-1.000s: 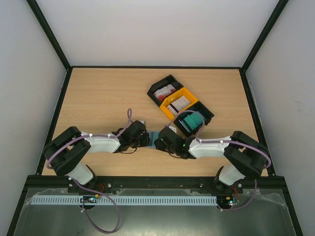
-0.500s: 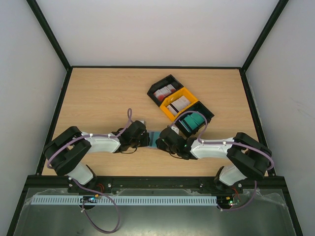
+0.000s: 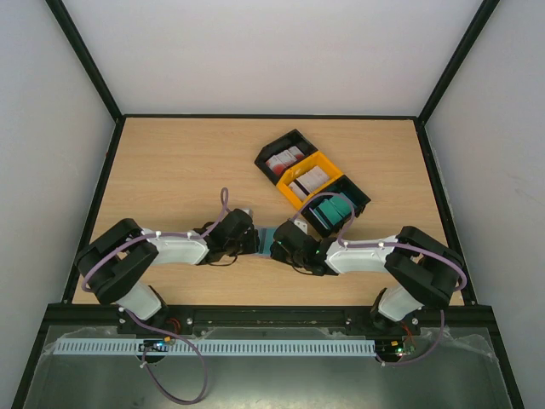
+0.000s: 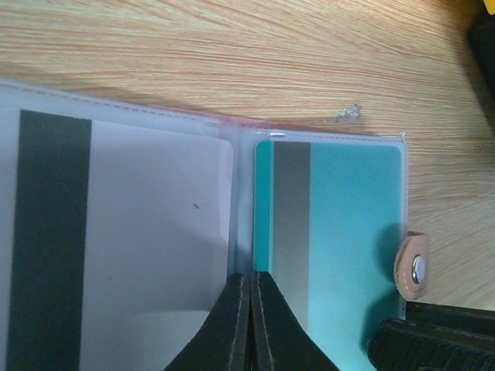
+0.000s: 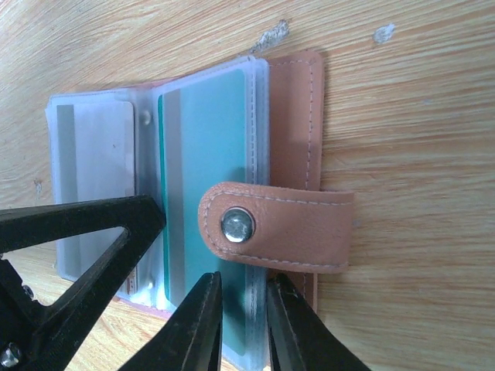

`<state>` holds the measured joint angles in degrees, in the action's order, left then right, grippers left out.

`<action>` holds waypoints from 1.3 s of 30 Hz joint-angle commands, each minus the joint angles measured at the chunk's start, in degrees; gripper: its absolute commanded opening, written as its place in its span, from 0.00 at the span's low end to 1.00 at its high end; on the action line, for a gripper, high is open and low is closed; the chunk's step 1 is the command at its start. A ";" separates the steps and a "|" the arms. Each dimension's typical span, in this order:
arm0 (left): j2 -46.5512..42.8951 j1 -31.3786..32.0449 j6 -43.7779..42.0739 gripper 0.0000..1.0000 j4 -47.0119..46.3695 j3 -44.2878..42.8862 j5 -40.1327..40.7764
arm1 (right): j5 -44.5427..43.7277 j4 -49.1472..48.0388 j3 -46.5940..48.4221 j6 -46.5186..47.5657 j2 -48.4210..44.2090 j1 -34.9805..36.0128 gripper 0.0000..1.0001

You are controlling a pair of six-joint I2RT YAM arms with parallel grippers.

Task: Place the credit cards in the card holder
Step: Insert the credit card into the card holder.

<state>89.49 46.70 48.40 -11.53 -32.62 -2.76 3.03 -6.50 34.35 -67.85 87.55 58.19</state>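
Note:
The card holder [image 3: 266, 239] lies open on the table between my two grippers. In the right wrist view its brown leather cover [image 5: 298, 116] and snap strap [image 5: 278, 228] show, with a teal card [image 5: 205, 131] in a clear pocket and a whitish-grey card [image 5: 97, 178] in the pocket beside it. My left gripper [image 4: 249, 277] is shut, its tips pressed on the fold between the two pockets. My right gripper [image 5: 244, 280] has its jaws a little apart, straddling the pocket edge just below the strap. The teal card [image 4: 352, 216] and the grey card [image 4: 147, 232] also show in the left wrist view.
Three joined trays sit behind the grippers: a black one [image 3: 285, 146] with red-and-white cards, a yellow one [image 3: 328, 164] with whitish-grey cards, and a black one [image 3: 358, 198] with teal cards. My left gripper's finger [image 5: 116, 232] is close to my right gripper.
My right gripper has shifted slightly left toward the card holder and the left gripper. The left arm has stayed put.

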 commanded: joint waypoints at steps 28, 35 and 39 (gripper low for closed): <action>4.11 0.02 -0.68 0.03 4.33 1.23 1.36 | -5.21 5.24 2.17 2.73 -1.93 0.04 0.26; 4.28 0.04 -0.76 0.03 4.25 1.20 1.35 | -4.36 4.33 1.91 2.92 -2.21 0.03 0.19; 4.29 0.06 -0.77 0.03 4.24 1.21 1.36 | -3.36 3.16 1.40 2.86 -2.52 -0.01 0.15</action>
<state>90.15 46.70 48.38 -12.82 -32.62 -2.79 0.27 -3.16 35.53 -65.30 86.56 58.19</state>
